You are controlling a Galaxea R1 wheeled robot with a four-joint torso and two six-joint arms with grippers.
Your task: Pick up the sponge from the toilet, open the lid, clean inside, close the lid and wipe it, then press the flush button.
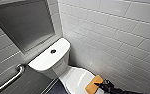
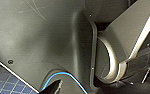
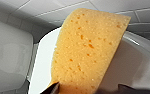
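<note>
White tiled wall [image 1: 111,30] runs behind and beside everything, with one grey framed panel [image 1: 23,22] set into it. Below stands one toilet [image 1: 53,63], its cistern against the wall. Its one lid [image 1: 76,78] is down over the bowl. One metal grab bar [image 1: 13,77] slants along the wall beside the cistern.

One sponge [image 1: 94,83] hangs over the front part of the lid, pinched at its lower edge by the right gripper [image 1: 101,86], whose jaws are closed onto it. Whether the sponge touches the lid cannot be told. The left gripper [image 2: 54,88] lies close to the robot's own dark body; how far it is open cannot be told. One flush button [image 1: 53,51] sits mid-cistern.
</note>
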